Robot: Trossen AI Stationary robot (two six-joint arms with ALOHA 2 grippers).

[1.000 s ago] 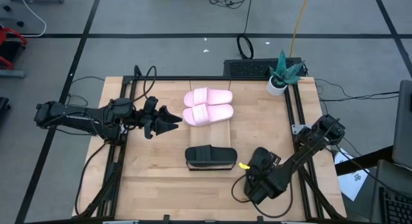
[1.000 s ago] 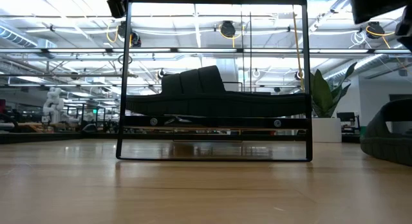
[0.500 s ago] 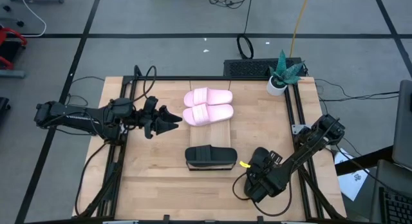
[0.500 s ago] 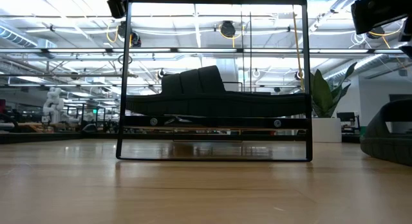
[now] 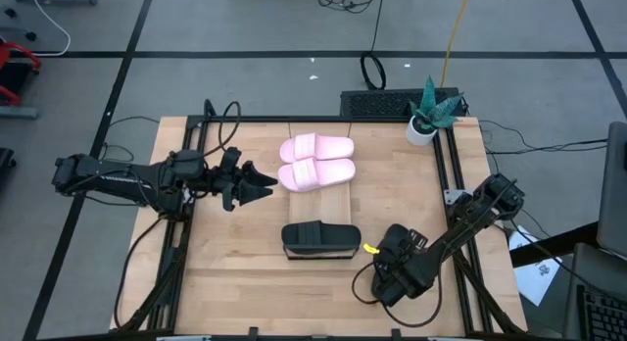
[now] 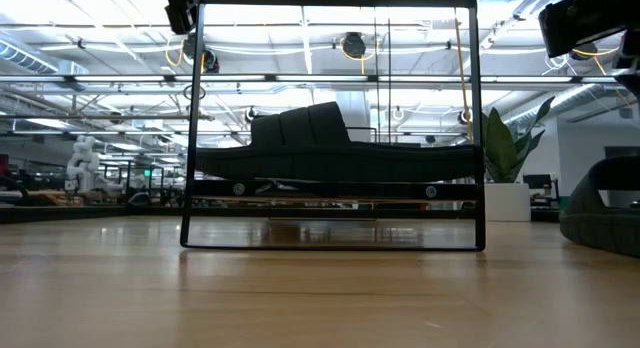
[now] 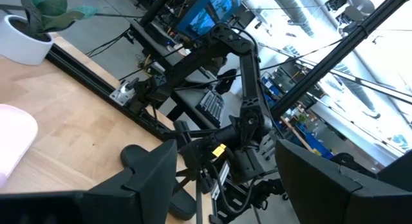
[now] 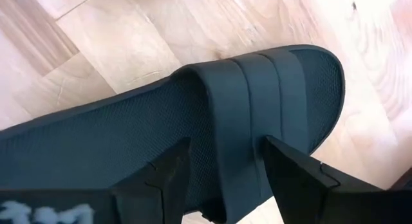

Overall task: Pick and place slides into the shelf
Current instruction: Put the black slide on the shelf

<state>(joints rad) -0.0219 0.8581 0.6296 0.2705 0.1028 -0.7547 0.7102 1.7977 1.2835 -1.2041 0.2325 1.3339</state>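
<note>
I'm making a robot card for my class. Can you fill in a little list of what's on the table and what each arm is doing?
pink slides: two, side by side on the shelf
black slide on shelf: one, at the near end
second black slide: on the table, under the right gripper
left gripper: jaws open, holding nothing, pointing at the pink slides
right gripper: jaws open either side of the second black slide's strap, not closed on it
potted plant: far right corner of the table
slides left to place: one black
</note>
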